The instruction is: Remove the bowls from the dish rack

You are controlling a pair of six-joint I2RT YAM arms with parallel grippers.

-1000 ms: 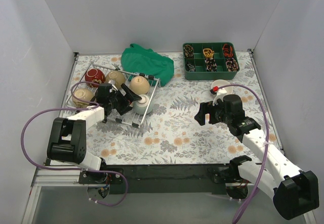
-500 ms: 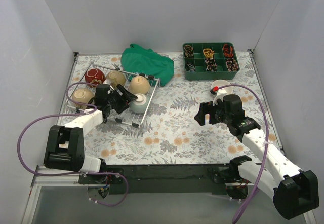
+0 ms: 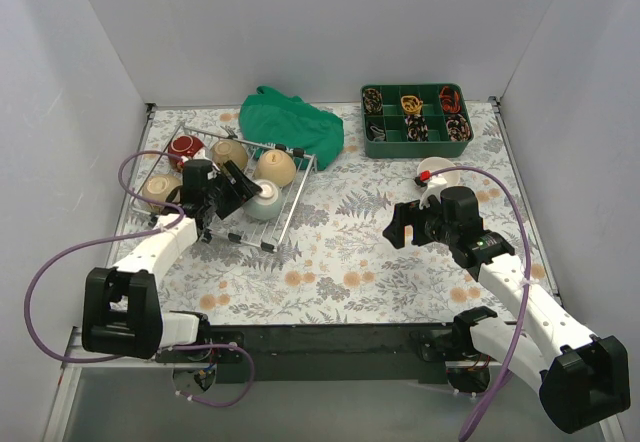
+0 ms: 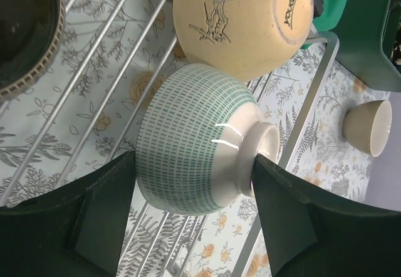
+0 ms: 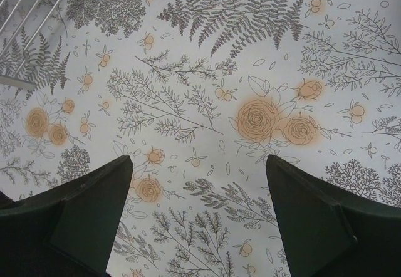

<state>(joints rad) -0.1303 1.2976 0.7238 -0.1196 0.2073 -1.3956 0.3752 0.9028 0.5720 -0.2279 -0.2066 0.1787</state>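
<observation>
Left gripper [image 4: 194,183] is clamped on the pale green bowl [image 4: 188,139] inside the dish rack [image 3: 292,205] beside at least 4 others; 1 white bowl [image 3: 440,176] sits unloaded on the table [image 3: 350,252]; right gripper [image 5: 197,208] gapes empty

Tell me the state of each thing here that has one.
left gripper, shut on the green bowl
right gripper, open, empty
green bowl, gripped, upside down in the dish rack
beige bowl, upside down in the rack, not gripped
dish rack, holding several bowls
</observation>
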